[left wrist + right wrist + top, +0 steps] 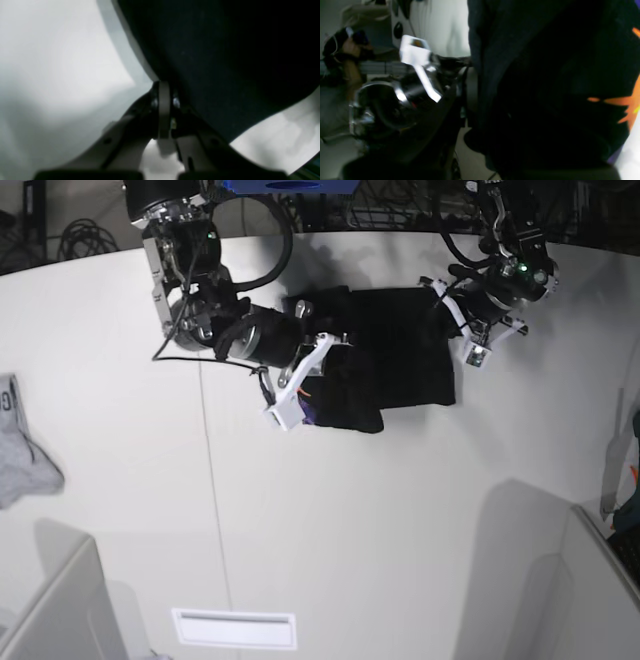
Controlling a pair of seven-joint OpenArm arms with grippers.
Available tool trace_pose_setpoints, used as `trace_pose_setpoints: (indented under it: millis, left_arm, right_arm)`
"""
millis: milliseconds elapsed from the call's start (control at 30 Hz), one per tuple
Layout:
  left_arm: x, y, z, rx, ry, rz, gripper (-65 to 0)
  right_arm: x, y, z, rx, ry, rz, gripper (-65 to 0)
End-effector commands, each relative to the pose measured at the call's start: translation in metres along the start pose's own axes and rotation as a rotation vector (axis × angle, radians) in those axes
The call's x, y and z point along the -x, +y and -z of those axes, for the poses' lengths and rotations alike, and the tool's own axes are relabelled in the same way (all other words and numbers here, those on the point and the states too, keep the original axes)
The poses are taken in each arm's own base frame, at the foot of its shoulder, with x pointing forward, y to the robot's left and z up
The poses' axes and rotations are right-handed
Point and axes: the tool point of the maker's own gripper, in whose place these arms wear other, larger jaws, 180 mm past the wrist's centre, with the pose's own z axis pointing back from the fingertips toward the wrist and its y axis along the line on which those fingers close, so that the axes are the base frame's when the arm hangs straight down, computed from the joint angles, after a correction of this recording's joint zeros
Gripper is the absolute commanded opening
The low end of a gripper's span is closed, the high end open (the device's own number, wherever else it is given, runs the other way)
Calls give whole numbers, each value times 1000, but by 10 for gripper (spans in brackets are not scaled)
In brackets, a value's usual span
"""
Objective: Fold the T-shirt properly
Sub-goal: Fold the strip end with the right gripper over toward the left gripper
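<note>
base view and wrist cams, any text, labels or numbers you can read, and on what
None can be read.
Grey cloth at the table's edge: dark marks by its top, too small to read.
T-shirt: orange and purple print, no letters visible.
White label on the table: blank from here.

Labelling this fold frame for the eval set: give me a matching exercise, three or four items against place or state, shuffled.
Column 1:
1. T-shirt
2. left gripper
3. right gripper
4. small grey cloth

Column 2:
a. at the table's far left edge in the base view
b. black, held up between the two arms
c. shut on the shirt's edge, base view's right
d. at the shirt's edge, base view's left

Pairs: 1-b, 2-c, 3-d, 4-a
</note>
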Motion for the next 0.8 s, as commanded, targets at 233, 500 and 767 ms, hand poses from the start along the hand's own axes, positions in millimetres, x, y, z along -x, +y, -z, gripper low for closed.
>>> trace_pose_setpoints:
  millis: [233, 500, 767]
  left_arm:
    - [-37, -33, 12, 70, -84, 15, -650]
    - [-65, -45, 16, 88, -130, 45, -650]
    - [-53, -27, 7, 39, -117, 8, -650]
  right_arm:
    - [-28, -24, -8, 147, -76, -85, -650]
    - [-40, -31, -13, 177, -113, -88, -650]
    - [-49, -40, -10, 196, -158, -82, -650]
